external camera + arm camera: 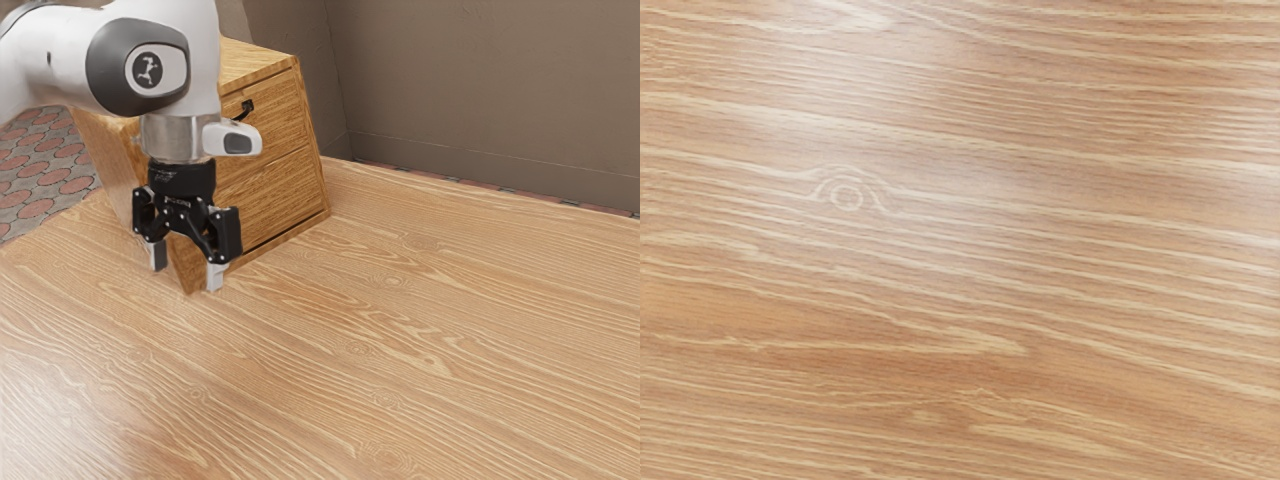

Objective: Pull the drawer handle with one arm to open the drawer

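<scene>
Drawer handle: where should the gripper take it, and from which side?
Grip the black handle on the upper drawer front, coming head-on from the exterior view's right, since it juts out from that face. The open gripper points down at the table, so it likely needs tilting first.

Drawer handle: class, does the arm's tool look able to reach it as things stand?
Probably yes: the drawer handle juts from the cabinet front, nothing blocking it; the open tool hangs lower, over the table.

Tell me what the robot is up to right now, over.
Gripper open, empty, pointing down over the table. Handle untouched, top drawer looks shut. Nothing seen blocking the handle.
</scene>
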Controlling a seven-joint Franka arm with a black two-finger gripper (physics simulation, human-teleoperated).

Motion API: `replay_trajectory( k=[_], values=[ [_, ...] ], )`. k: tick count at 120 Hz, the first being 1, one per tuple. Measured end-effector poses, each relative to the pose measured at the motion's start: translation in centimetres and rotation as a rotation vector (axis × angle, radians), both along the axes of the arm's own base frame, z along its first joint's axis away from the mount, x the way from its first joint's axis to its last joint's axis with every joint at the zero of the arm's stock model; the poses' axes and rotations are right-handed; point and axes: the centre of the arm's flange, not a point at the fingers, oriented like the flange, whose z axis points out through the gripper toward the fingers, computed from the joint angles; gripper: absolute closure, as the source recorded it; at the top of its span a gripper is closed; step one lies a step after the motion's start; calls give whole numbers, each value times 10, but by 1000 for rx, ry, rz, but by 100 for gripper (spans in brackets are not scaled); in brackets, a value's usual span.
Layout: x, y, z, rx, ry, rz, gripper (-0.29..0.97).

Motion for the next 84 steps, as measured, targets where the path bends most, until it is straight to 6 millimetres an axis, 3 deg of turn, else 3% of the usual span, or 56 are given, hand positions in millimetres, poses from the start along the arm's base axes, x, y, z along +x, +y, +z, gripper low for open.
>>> replay_trajectory(
  k=[24,33,40,42,49,56,70,84],
  values=[
    [15,15,15,29,-154,20,0],
    [-11,1,83,33,-316,-7,0],
    [-9,-6,103,95,-402,-40,0],
    [-2,-7,100,116,-414,-54,0],
    [45,-6,62,182,-429,-117,0],
    [76,22,37,294,-452,-155,0],
    [105,70,19,438,-508,-225,0],
    [124,60,20,511,-585,-350,0]
  ],
)
